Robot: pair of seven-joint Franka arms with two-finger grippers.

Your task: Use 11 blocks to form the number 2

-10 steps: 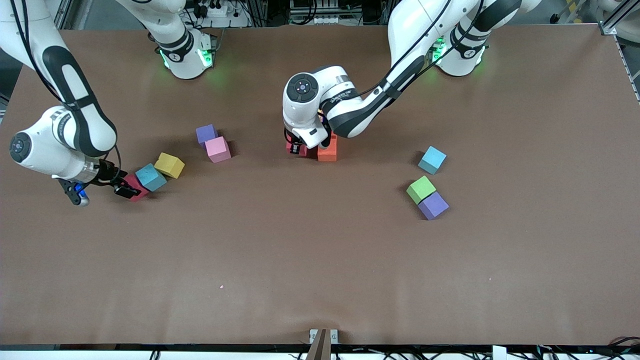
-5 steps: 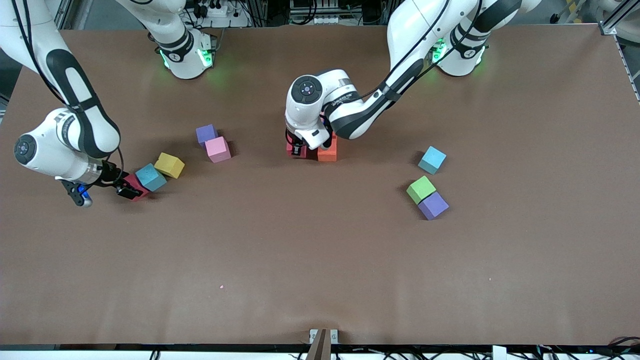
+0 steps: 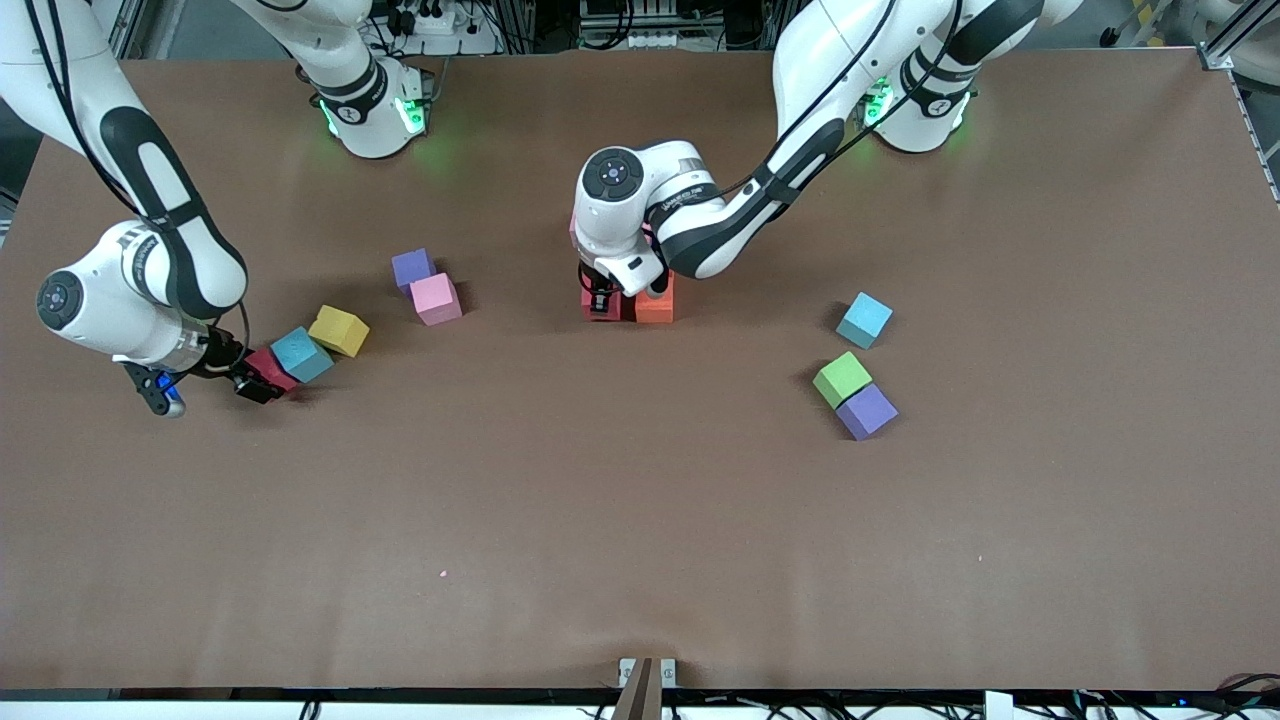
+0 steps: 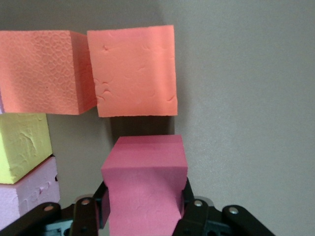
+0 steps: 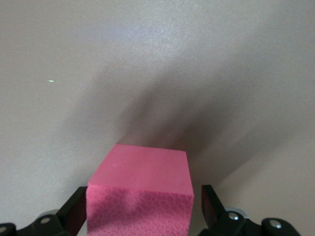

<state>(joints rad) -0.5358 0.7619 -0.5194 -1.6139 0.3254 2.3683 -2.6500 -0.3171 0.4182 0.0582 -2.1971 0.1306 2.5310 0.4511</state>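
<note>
Red foam cube (image 4: 145, 191) pinched in the left gripper's (image 4: 142, 209) fingers, low beside the orange cubes (image 4: 135, 71), could nudge them askew if lowered crooked, while the right gripper's (image 5: 140, 209) spread fingers straddle another red cube (image 5: 140, 189) on the counter (image 3: 640, 520).

Probably a lab: table-mounted robot arms (image 3: 700, 215), cable clutter (image 3: 430, 20).

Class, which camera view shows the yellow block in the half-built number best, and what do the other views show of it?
The left wrist view: the yellow block shows plainly there, between an orange block and a pink block. In the front view the left arm covers it. The right wrist view does not show it.
</note>
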